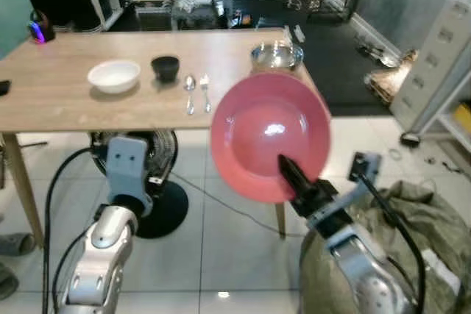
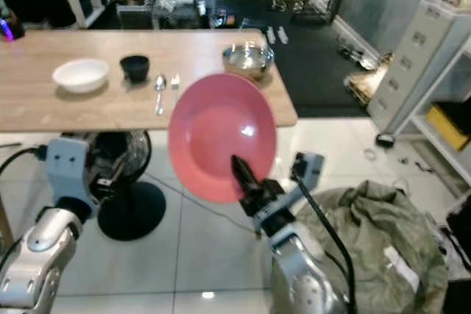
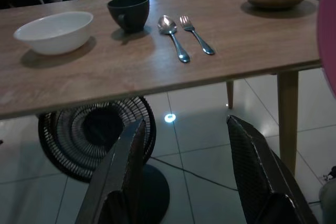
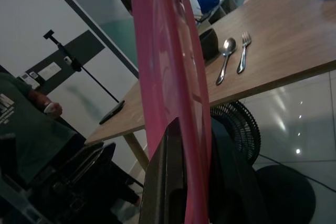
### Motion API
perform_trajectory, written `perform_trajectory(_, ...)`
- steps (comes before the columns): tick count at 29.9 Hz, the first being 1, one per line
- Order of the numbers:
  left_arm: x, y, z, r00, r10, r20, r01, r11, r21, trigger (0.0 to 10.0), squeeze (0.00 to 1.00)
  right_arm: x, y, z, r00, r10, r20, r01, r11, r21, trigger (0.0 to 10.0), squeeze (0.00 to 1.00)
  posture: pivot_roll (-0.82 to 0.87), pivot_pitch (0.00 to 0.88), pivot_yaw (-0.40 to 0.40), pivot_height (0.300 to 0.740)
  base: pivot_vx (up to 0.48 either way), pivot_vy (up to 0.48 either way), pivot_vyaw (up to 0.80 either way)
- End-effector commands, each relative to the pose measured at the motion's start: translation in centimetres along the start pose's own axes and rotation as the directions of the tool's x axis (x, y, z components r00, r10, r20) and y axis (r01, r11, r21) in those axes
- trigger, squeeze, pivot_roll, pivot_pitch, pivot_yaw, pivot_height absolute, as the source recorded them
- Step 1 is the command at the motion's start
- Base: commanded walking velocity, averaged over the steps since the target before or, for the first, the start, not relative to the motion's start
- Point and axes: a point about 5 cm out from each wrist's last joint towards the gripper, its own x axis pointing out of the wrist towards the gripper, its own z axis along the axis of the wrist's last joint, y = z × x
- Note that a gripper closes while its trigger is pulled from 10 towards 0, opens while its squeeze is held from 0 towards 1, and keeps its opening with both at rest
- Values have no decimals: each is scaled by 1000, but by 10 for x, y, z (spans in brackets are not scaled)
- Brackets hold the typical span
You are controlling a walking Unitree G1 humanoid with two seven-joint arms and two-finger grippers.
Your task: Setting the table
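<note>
pink plate pinched at its rim by right gripper; level it before lowering beside fork; left gripper spread, idle

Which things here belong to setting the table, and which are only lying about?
For the job:
- pink plate, clamped in the right tool
- white bowl
- black cup
- spoon and fork
- steel bowl
- wooden table

Lying about:
- floor fan under the table
- green cloth heap
- filing cabinet
- black stand at the table's edge
</note>
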Motion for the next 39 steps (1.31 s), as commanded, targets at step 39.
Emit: perform_trajectory(39, 5, -2, 4, 1000, -15, 8, 15, 1000, 10, 10000, 0, 3, -9, 11, 999, -34, 43, 35, 999, -37, 10000, 0, -61, 0, 123, 740, 480, 0, 0)
